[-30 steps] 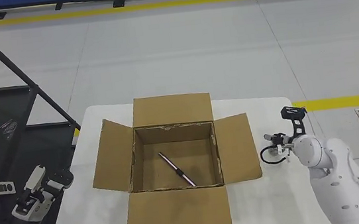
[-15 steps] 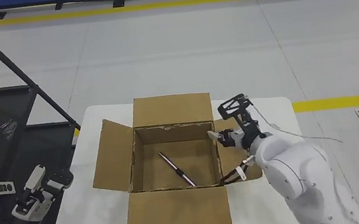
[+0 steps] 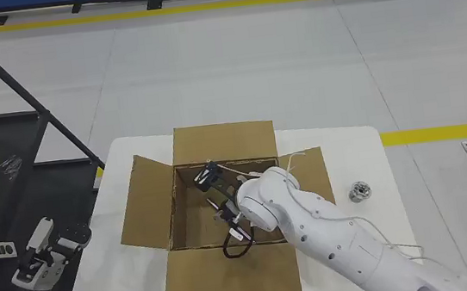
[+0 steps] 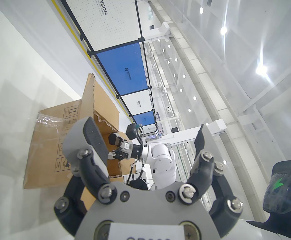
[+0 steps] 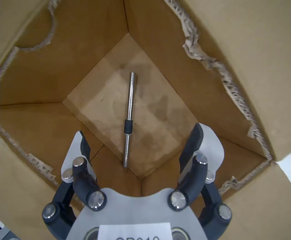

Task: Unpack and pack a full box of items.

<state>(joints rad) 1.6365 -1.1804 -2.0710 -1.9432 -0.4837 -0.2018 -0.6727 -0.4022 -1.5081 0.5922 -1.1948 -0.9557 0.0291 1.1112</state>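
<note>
An open cardboard box (image 3: 231, 276) stands in the middle of the white table (image 3: 351, 149). On its floor lies a thin metal rod (image 5: 129, 109) with a black band, alone in the box. My right gripper (image 5: 139, 130) hangs open inside the box mouth, directly above the rod and not touching it. In the top view the right gripper (image 3: 211, 181) is over the middle of the box, and its arm covers most of the rod. My left gripper (image 4: 145, 125) is open and holds nothing, off the table's near left corner (image 3: 59, 235).
A small round metal part (image 3: 359, 190) lies on the table to the right of the box. The box's four flaps (image 3: 145, 203) are folded outward, with torn edges (image 5: 229, 84). A black frame (image 3: 19, 92) stands at the far left.
The right arm swung from the table's right side, where the small metal part now lies, over into the box. The left arm has barely shifted.
</note>
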